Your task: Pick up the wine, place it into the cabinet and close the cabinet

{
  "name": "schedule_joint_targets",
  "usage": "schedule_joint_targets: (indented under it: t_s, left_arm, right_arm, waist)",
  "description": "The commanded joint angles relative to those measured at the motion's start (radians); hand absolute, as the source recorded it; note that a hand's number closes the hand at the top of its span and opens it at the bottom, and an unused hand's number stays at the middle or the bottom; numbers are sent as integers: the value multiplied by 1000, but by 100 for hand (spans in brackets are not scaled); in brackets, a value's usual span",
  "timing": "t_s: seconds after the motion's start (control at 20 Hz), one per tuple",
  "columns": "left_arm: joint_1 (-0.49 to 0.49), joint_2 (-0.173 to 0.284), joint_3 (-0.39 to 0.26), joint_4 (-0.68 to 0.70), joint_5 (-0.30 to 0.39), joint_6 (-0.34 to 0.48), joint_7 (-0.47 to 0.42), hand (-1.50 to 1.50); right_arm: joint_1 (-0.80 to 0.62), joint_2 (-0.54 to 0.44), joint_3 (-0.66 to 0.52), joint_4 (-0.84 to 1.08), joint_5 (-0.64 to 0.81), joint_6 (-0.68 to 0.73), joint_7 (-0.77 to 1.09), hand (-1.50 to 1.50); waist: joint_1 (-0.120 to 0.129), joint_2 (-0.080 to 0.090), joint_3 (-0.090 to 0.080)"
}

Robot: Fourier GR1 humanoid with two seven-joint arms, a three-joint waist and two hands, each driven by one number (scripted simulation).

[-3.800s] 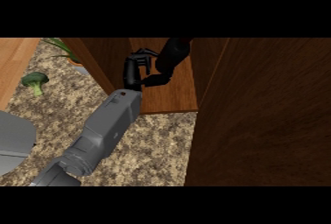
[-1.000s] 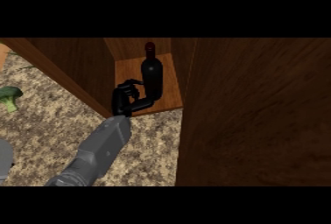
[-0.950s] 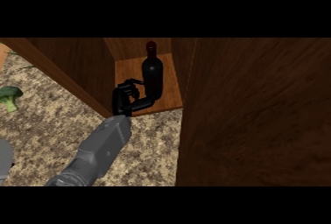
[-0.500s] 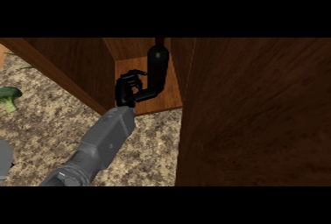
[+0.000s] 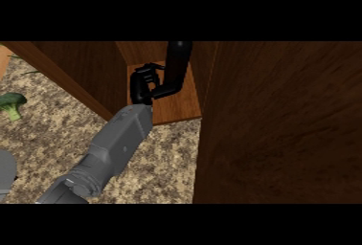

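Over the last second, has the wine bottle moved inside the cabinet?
Yes. The wine bottle has shifted deeper along the cabinet floor, away from its front edge, with the robot hand curled round it.

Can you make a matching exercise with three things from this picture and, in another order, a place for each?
Things:
1. wine bottle
2. broccoli
3. cabinet door

Places:
A. on the counter, at the view's left edge
B. fills the right side of the view
C. on the cabinet shelf, in the hand

Pairs: 1-C, 2-A, 3-B
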Motion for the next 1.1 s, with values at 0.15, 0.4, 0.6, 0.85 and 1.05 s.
schedule_joint_targets:
  t_s: [0.15,0.4,0.6,0.85,1.05]
  left_arm:
    - [-64,0,5,30,13,15,49,150]
    - [-105,0,27,55,29,23,94,150]
    - [-112,14,42,72,34,11,98,150]
    - [-137,49,-24,123,-38,71,85,150]
    - [-135,72,-104,139,-121,188,92,150]
  right_arm:
    - [20,-15,-26,-32,-26,7,14,-150]
    - [36,-6,-20,-21,-16,14,-8,-150]
    - [58,-21,-27,-57,-18,27,-3,-150]
    - [44,-12,-25,-20,-20,36,-30,-150]
    - [66,-5,-28,-29,-14,31,-28,-150]
  waist:
    - [12,1,1]
    - [20,10,1]
    - [15,10,1]
    - [13,23,2]
    - [16,16,4]
